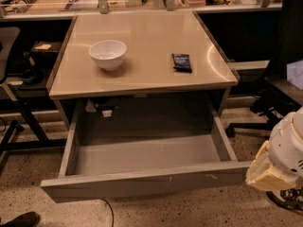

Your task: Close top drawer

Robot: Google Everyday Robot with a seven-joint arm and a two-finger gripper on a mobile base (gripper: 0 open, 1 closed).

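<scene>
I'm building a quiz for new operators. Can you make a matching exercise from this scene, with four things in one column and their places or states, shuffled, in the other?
Things:
1. top drawer
2. white bowl
3. dark packet
4. gripper

Places or states:
A. on the left part of the tabletop
B. pulled far out, open
C. low at the right edge of the view, beside the drawer's front right corner
D. on the right part of the tabletop

Pairs: 1-B, 2-A, 3-D, 4-C
</scene>
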